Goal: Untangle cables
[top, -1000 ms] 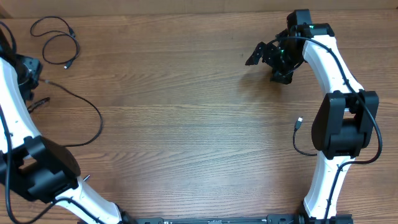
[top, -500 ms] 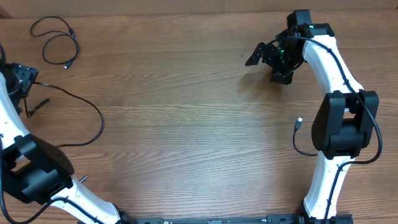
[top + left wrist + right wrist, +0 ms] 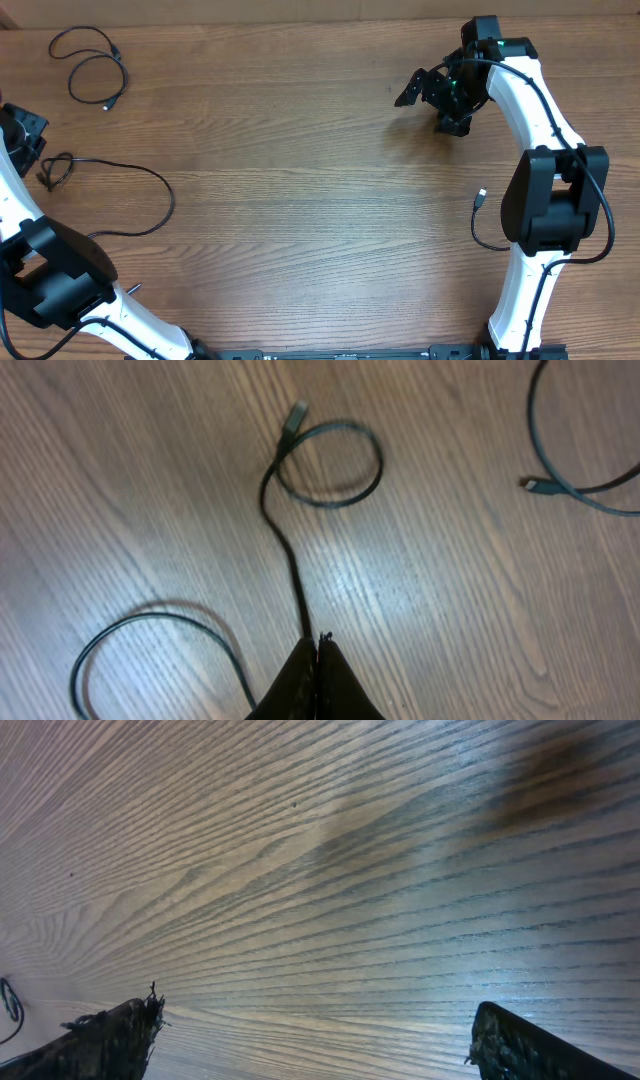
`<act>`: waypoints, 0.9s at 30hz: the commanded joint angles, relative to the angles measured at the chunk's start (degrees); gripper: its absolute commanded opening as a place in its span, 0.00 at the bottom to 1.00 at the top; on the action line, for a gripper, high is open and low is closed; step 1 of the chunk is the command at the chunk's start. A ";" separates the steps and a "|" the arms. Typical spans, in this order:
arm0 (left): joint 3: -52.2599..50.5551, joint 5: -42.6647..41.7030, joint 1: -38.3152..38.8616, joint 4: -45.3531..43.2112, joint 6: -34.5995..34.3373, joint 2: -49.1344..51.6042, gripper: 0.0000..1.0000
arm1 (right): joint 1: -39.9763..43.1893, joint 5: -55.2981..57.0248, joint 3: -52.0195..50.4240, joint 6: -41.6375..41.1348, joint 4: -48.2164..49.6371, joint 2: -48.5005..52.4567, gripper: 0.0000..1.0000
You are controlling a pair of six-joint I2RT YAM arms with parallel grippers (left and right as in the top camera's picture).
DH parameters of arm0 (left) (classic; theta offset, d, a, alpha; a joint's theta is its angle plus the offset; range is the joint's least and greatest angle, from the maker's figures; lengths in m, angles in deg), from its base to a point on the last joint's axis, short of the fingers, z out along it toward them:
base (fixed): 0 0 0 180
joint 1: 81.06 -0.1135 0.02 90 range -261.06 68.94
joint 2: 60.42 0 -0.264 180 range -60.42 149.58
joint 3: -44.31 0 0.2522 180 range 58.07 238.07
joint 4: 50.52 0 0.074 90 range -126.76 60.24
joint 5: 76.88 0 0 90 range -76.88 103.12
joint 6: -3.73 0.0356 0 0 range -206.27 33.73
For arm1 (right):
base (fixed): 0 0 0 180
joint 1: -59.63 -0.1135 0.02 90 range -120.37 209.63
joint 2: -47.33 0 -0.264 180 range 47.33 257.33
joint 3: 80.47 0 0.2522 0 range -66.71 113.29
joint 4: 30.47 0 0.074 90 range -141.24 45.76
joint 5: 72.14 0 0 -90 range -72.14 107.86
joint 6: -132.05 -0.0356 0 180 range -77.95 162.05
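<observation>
One thin black cable [image 3: 290, 560] lies below my left gripper [image 3: 318, 645], which is shut on nothing. Ahead of the jaws this cable curls into a small loop with a plug end [image 3: 297, 415]. In the overhead view the left gripper [image 3: 33, 148] is at the far left edge, and the same cable [image 3: 150, 180] sweeps right in a wide curve. A second cable [image 3: 92, 70] lies coiled at the back left, also seen as the second cable [image 3: 580, 488]. A third cable [image 3: 476, 222] with a silvery tip lies by the right arm. My right gripper [image 3: 428, 100] is open over bare wood, with nothing between its fingers [image 3: 120, 1035].
The wooden table [image 3: 300, 200] carries only the cables. The right arm's large black joint [image 3: 550, 200] stands beside the third cable. The left arm's black joint [image 3: 60, 270] sits at the front left, close to the first cable's tail.
My left gripper has let go of the cable, shut empty and shifted left. The cable's plug end has been dragged left and has curled into a small loop. The right arm has not moved.
</observation>
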 commanded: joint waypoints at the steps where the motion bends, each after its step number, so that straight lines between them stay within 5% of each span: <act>1: 0.59 1.70 -1.60 1.70 -3.32 -1.36 0.04 | -0.31 0.39 0.81 0.42 -0.09 -0.02 1.00; 8: 0.50 4.39 -4.70 4.61 -7.19 -1.36 0.07 | -0.31 0.39 0.81 0.42 0.17 -0.02 1.00; 9: 0.48 3.65 -4.94 5.16 -7.13 -1.36 0.23 | -0.31 0.39 0.81 0.39 0.48 -0.02 1.00; 13: 0.42 -7.93 -4.74 4.50 -0.55 -1.25 0.49 | -0.42 0.37 0.81 -0.02 1.42 -0.02 1.00; 21: -5.35 -10.51 -2.93 2.10 -11.87 -1.22 0.57 | -2.97 0.39 0.81 0.00 2.12 -0.02 1.00; 27: -13.99 -10.43 -2.19 -8.87 -11.89 -0.96 0.62 | -5.38 0.42 0.81 0.00 2.25 -0.02 1.00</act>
